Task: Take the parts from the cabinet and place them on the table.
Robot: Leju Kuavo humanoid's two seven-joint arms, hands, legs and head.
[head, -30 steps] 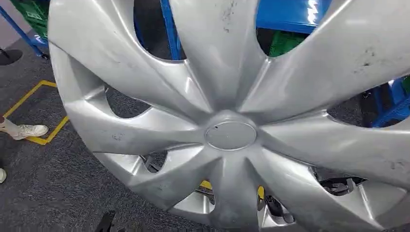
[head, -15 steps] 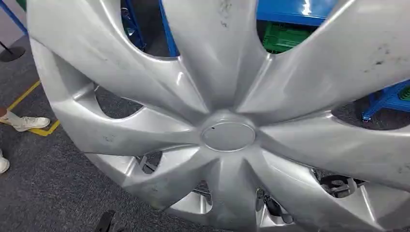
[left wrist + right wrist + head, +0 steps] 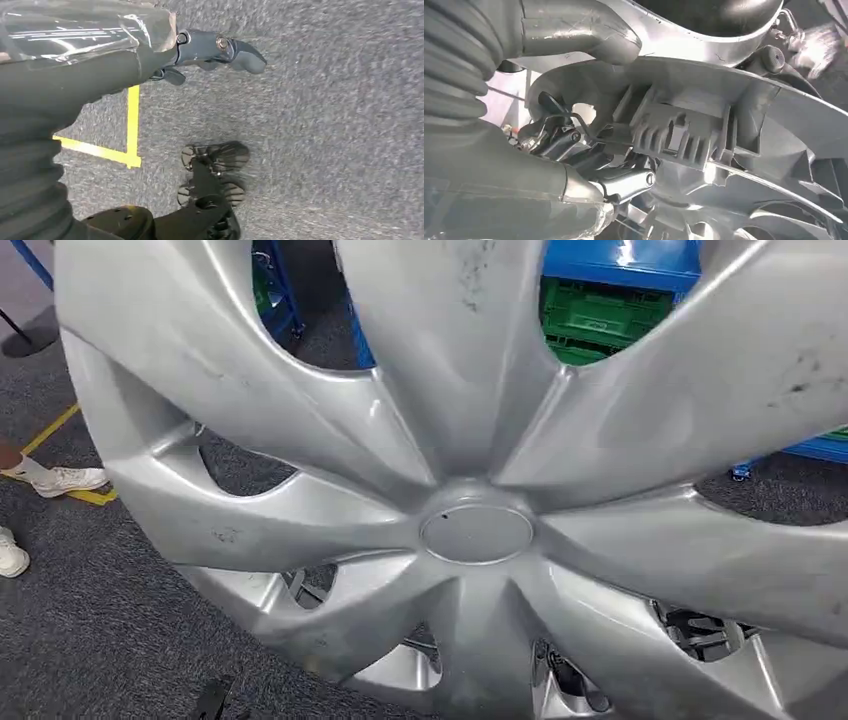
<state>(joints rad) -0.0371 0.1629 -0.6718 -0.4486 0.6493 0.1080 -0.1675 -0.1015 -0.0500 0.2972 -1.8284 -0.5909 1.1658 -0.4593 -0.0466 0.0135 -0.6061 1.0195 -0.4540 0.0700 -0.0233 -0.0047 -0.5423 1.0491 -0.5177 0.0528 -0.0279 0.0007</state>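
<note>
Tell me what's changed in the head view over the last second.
The whole background has slid, so the camera turned: the green crate came into fuller view, and the yellow floor line and white shoe shifted upward. The hubcap still fills the frame, held by the right robot hand.

The head view looks forward and down, very close onto the face of a silver hubcap (image 3: 470,530), with grey carpet (image 3: 90,640) beyond. The right wrist view sits close against that hubcap's ribbed back (image 3: 684,130). The left wrist view faces the same carpet (image 3: 325,125).
</note>
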